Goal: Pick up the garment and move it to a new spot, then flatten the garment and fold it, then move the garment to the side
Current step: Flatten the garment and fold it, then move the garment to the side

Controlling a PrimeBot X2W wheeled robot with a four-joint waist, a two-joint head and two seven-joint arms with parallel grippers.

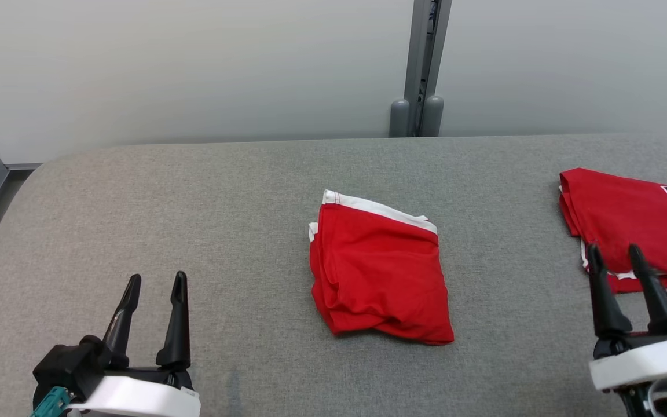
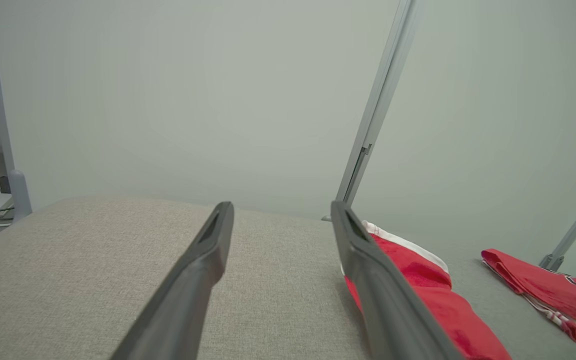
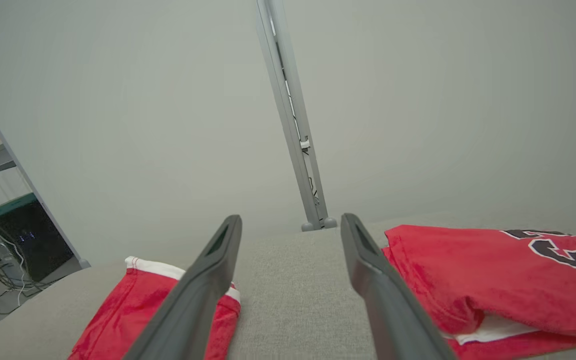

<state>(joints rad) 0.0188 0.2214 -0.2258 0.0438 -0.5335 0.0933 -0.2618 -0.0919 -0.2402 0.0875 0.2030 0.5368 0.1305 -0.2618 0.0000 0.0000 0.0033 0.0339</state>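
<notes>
Left pincer (image 1: pixel 157 278) and right pincer (image 1: pixel 614 250), both mine, low at the near edge with fingers apart and nothing held.
My red garment (image 1: pixel 380 272) with the white band lies loosely bunched into a rough square in the middle of the grey table (image 1: pixel 194 202), so I judge moving, flattening and folding still to come. A second red jersey (image 1: pixel 623 214) with dark lettering lies just beyond my right fingertips and crowds that side; the left looks the easier way. A grey post (image 1: pixel 423 69) stands behind the table.
</notes>
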